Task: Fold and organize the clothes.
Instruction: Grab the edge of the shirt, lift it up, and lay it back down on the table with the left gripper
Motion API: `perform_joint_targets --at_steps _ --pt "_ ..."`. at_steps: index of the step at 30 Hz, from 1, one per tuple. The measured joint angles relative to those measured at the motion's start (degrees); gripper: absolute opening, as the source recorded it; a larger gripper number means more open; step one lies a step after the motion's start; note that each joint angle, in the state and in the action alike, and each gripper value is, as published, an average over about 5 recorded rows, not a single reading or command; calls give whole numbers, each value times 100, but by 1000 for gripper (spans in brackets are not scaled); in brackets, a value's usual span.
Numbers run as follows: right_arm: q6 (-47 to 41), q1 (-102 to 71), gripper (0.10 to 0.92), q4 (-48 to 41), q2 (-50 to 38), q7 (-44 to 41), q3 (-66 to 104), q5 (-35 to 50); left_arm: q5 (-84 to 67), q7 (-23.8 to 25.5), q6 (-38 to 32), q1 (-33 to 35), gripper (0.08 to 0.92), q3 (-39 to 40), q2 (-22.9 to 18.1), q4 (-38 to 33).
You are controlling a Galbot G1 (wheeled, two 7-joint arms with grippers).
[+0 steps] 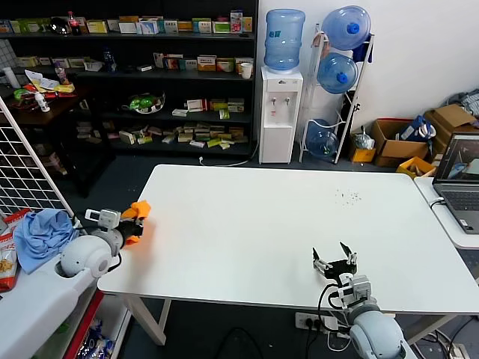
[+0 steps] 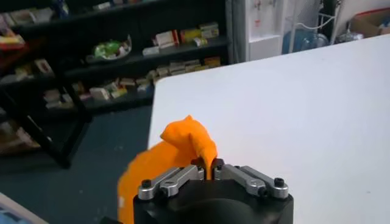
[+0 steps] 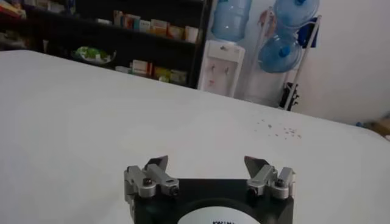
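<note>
The white table point(image 1: 254, 239) fills most of the head view, its top bare except for a scatter of small dark specks point(image 1: 347, 197) toward 1 o'clock from its centre. Behind it, at 11 o'clock, dark shelves point(image 1: 150, 75) carry boxes and packets; at 12 o'clock stands a white water dispenser point(image 1: 279, 112) with 1 blue bottle on top, and at 1 o'clock a rack point(image 1: 337, 82) holds 3 more blue bottles. A laptop point(image 1: 458, 179) sits on a separate surface at 3 o'clock, and a light blue cloth point(image 1: 43, 235) lies crumpled off the table at 9 o'clock, beside a white wire grid.

The orange T-shirt point(image 1: 138, 221) is at the table's left edge, at 9 o'clock, bunched into a small wad. The left gripper point(image 1: 132, 222) is there too, and its jaws are closed narrow on the fabric; in the left wrist view the T-shirt point(image 2: 183, 152) rises in a crumpled peak just past the closed fingertips of the left gripper point(image 2: 210, 165) and hangs down past the table edge. No lettering shows on it.

The right gripper point(image 1: 334, 259) hovers near the table's front edge at 5 o'clock, well apart from the shirt. Its jaws stand wide with nothing between them, as the right wrist view confirms point(image 3: 207, 165).
</note>
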Motion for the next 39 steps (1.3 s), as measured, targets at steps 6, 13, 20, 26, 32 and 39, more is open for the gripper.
perform_joint_targets --at_steps 6,13,20,26,32,39 --pt "53 -100 823 13 -37 -22 86 -88 -129 -294 -73 130 134 87 -622 -74" --pt "131 -214 823 66 -123 -107 213 -133 105 -482 -216 212 134 250 -1647 36" --pt "236 -377 823 127 -245 -215 369 -110 470 -603 -460 243 134 448 -2853 313" --pt "281 -506 823 145 -361 -235 535 -42 723 -636 -768 226 135 608 -3813 658" --pt "282 -567 823 171 -395 -244 615 -26 879 -584 -1318 179 235 741 -4473 1029" --pt "275 -526 823 182 -360 -238 609 -43 907 -261 -2275 248 434 805 -4678 1221"
